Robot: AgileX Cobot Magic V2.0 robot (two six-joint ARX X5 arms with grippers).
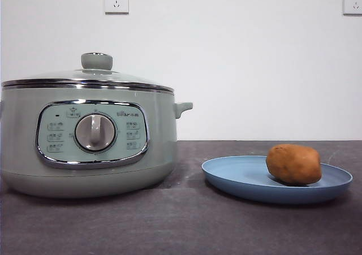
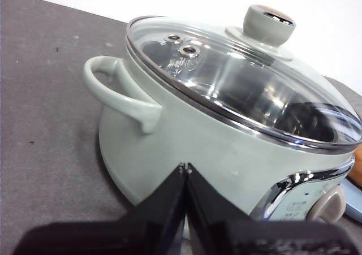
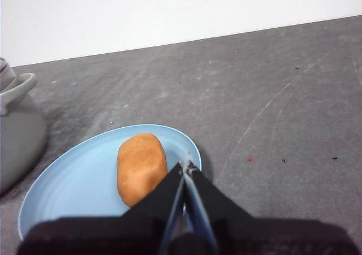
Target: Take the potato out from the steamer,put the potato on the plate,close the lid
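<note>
The orange-brown potato (image 1: 293, 164) lies on the light blue plate (image 1: 237, 178) at the right of the table. The sage-green steamer (image 1: 158, 147) stands at the left with its glass lid (image 1: 85, 77) seated on the rim, knob up. In the left wrist view the left gripper (image 2: 185, 168) is shut and empty, hanging beside the steamer (image 2: 186, 147) wall below the lid (image 2: 237, 80). In the right wrist view the right gripper (image 3: 186, 165) is shut and empty, held in the air on the near side of the plate (image 3: 73, 181). Neither arm shows in the front view.
Dark grey tabletop (image 1: 181, 227) runs under both objects, with a white wall behind carrying two sockets (image 1: 116, 0). A gap of table separates the steamer from the plate. The steamer's side handle (image 2: 121, 96) juts toward the left arm.
</note>
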